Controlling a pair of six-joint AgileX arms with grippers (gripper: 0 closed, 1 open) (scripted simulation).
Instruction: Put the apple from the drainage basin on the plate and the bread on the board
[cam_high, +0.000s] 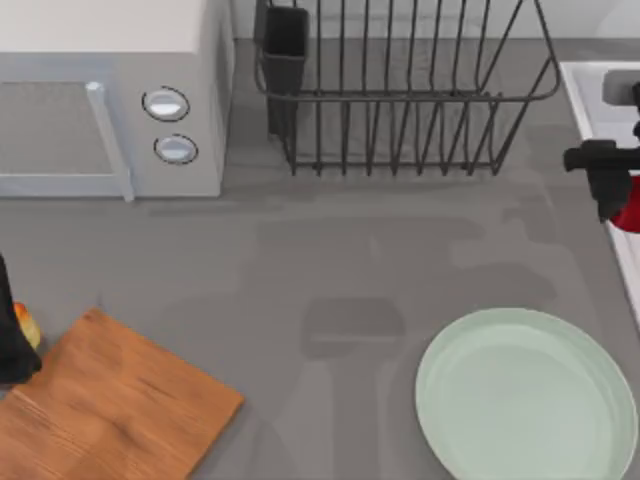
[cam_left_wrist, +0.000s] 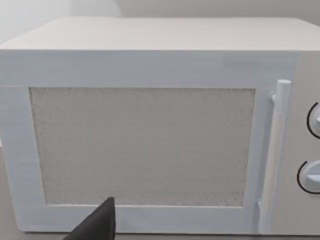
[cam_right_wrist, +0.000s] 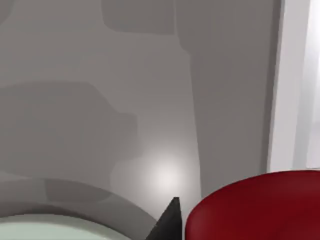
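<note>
Two grippers work: our right gripper (cam_high: 612, 195) grasps the smooth, slippery apple (cam_high: 630, 212) by its sides at the far right, our left gripper (cam_high: 12, 335) holds the soft bread (cam_high: 27, 326) beside the board (cam_high: 110, 410).

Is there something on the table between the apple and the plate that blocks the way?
Nothing visible does. The right hand is at the table's right edge with the apple against it. The plate lies nearer the camera on the same side, and the grey table between them is bare.
</note>
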